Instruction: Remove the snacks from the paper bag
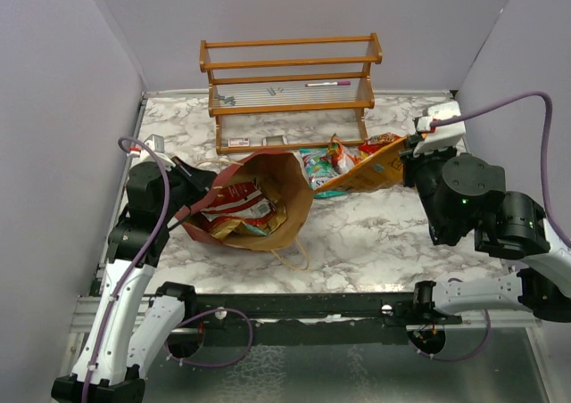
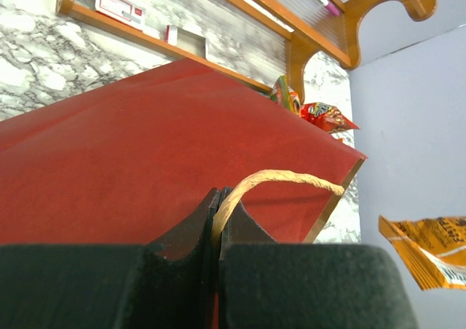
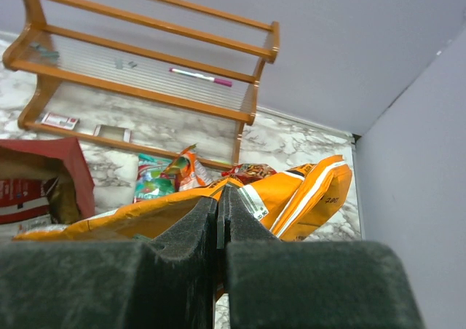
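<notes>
Top view: bag on its side mid-bench, mouth open, several packets inside. Left claw at the bag's left rim. Right claw at the end of an orange packet, right of the bag. Teal packet between them, near the rack. Left wrist: claw pinched together on the twine handle, with the bag's red wall just beyond and a red packet past its corner. Right wrist: claw clamped on the orange packet's edge; a pen lies on the rack shelf.
</notes>
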### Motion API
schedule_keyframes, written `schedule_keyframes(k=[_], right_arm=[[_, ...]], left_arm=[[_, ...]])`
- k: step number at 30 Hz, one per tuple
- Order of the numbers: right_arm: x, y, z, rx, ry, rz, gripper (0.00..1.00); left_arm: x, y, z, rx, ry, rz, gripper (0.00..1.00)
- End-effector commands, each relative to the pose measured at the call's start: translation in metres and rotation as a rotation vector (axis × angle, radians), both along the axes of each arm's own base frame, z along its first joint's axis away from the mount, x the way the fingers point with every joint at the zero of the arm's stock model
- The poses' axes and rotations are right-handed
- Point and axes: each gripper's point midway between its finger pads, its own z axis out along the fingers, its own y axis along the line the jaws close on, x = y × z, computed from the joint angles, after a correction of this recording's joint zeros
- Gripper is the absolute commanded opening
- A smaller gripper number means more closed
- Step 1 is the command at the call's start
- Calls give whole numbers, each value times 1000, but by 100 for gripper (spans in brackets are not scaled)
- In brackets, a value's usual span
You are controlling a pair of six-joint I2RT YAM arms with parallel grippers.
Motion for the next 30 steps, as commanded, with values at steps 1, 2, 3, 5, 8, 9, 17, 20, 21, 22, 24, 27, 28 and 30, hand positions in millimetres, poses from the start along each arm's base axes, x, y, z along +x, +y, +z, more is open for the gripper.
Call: schedule_keyframes(k=[1,2,3,5,8,9,17,20,21,22,24,27,28,30], right_arm=[[-1,-11,-25,45,4,-67,2],[-1,-10,-33,62,8,-67,2],[0,-9,-43,67,7,-68,2],[1,-5,-60,75,-1,-66,2],[3,-4,-87,129,13,-71,2],[5,-5,-92,155,9,-71,2],[32,-14,-162,215,23,-96,2],[54,-19,-191,224,66,-111,2],[60,-23,-202,225,83,-121,2],[66,-28,-211,227,95,-139,2],[71,-36,-232,236,116,-152,2],[64,-38,-245,317,139,-154,2],[60,-41,-250,346,146,-166,2],[51,-53,-261,398,168,-224,2]], left_arm=[[-6,13,10,36,-20,55,0],[-8,15,12,38,-29,64,0],[-9,16,16,40,-39,70,0],[-11,17,24,38,-58,68,0],[-14,15,34,37,-74,57,0],[-15,16,35,36,-76,57,0],[-18,8,36,-11,-78,27,0],[-19,7,35,-16,-78,24,0],[-18,6,35,-19,-80,21,0],[-18,5,35,-23,-80,18,0],[-16,3,33,-36,-71,12,0],[-15,-3,32,-52,-69,-17,0],[-15,-3,32,-54,-69,-17,0],[-15,-4,30,-60,-67,-17,0]])
